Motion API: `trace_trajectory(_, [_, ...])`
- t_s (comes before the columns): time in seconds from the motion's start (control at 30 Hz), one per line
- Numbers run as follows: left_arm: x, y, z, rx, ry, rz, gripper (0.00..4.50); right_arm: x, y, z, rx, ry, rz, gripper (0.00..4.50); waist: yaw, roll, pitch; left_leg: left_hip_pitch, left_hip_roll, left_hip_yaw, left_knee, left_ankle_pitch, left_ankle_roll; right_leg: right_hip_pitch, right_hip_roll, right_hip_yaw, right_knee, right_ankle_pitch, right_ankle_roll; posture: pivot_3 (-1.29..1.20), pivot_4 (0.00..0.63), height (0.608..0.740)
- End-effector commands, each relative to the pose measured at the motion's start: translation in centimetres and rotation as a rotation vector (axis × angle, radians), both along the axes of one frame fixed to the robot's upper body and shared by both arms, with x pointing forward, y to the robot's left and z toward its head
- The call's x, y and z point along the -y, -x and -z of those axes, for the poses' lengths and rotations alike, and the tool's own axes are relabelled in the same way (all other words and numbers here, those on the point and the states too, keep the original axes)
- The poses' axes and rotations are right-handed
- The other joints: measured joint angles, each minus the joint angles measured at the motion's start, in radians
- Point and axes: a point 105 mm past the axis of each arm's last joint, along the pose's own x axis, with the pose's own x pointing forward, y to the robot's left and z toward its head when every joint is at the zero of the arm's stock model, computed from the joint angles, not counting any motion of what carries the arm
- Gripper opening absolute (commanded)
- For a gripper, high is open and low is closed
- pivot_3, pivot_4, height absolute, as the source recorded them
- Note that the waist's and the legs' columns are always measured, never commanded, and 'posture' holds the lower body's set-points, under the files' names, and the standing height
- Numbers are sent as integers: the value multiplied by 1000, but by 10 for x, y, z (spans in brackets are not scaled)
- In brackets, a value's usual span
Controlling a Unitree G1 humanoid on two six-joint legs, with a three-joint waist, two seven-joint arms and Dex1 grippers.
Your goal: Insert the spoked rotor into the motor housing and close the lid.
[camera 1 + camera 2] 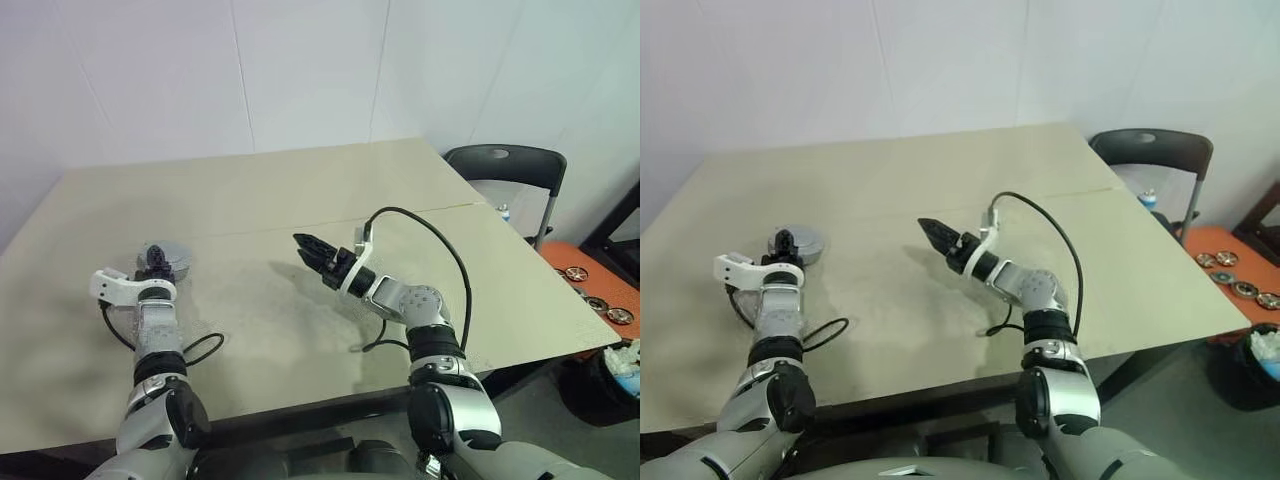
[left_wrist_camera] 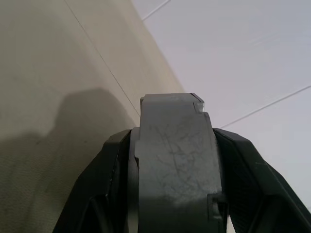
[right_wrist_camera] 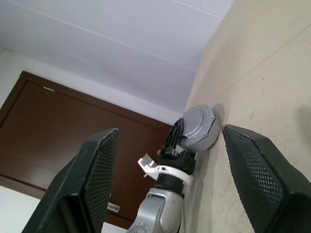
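- The left gripper (image 1: 153, 261) is over the left part of the table (image 1: 300, 190), near its left edge. Its jaws are clamped on a thick grey disc.
- I take that disc for the housing (image 1: 172, 255) with the lid (image 3: 197, 127) already shut on it. The rotor would then be inside, which is a judgement and not something seen.
- In the left wrist view the disc's scratched grey rim sits snug between the two fingers (image 2: 243, 160), so the grip is across its thickness.
- From the right wrist view the disc looks about flat, with its round face turned up and its underside at or just above the tabletop. I cannot tell if it touches.
- The right gripper (image 1: 308, 245) hangs above the middle of the table, well apart from the disc. Its jaws are spread wide and hold nothing.
- The task looks all but done. The step in hand, as I judge it, is to set the closed motor down on the table and let go.
- To do that well:
  - Hold the wrist so that the disc stays flat rather than on its rim, so it cannot roll toward the table's left edge.
  - Lower it until the table bears its weight, then part the jaws fully.
  - Draw the fingers straight back along their own line, so that they do not drag the disc or catch the lid.
  - Keep the right gripper where it is, clear of the disc.
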Motion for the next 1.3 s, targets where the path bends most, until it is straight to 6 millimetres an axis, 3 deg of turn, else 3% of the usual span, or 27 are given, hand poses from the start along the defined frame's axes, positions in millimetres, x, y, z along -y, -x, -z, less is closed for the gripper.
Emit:
trace_trajectory(0.03, [-21,9,-2,-52,-71,-94,2420,-2,-3,-15,54,-16,-7,3558,-4,0,0,2,0,0,0,0,0,1,1,0,0,0,0,0,0,740])
trace_trajectory(0.07, [-24,12,-1,-66,-84,-112,2420,-2,-3,-14,53,-14,-8,3558,-8,0,0,4,1,0,-1,0,0,3,1,0,0,0,0,0,0,740])
trace_trajectory(0.3, [-60,39,6,-235,-182,-331,4445,-1,-5,-11,50,2,-4,3607,-30,0,0,11,1,0,-3,0,0,8,3,1,0,0,0,0,0,740])
trace_trajectory(0.4, [-70,48,6,-306,-238,-399,4478,-1,-4,-10,51,5,-6,3607,-35,0,0,11,2,0,-4,0,0,7,3,2,0,0,0,0,0,740])
trace_trajectory(0.5, [-69,40,-11,-306,-378,-360,4478,-2,-4,-9,59,14,-9,3607,-27,0,0,10,1,0,-4,0,0,7,2,2,0,0,0,0,0,740])
trace_trajectory(0.6, [-38,9,-39,-163,-551,-123,4478,-1,-6,-7,100,83,16,3607,-11,-1,0,9,0,0,-4,0,0,7,1,1,0,0,0,0,0,740])
trace_trajectory(0.7, [16,-9,-65,44,-735,186,4478,2,-13,-9,173,168,66,3607,5,0,0,9,-1,-1,-3,0,0,7,0,-2,0,0,0,0,0,740])
trace_trajectory(0.83, [74,-6,-75,200,-861,513,4478,5,-18,-17,306,290,98,3607,3,0,0,8,-3,-1,-3,-1,1,7,-1,-1,-1,0,0,0,0,740])
trace_trajectory(0.93, [113,12,-68,270,-930,763,4478,8,-18,-18,453,447,103,3607,-9,1,1,8,-2,0,-4,-1,2,6,-1,1,-1,0,0,0,0,740])
trace_trajectory(1.07, [137,39,-61,310,-960,945,4478,20,-19,-16,604,607,136,3607,-22,2,1,8,-1,0,-5,-1,2,5,0,1,-2,0,0,0,0,740])
trace_trajectory(1.3, [141,53,-55,276,-995,1025,4478,38,-26,-5,738,809,188,3607,-19,4,3,11,0,0,-5,-1,1,9,1,0,-1,0,0,0,0,740])
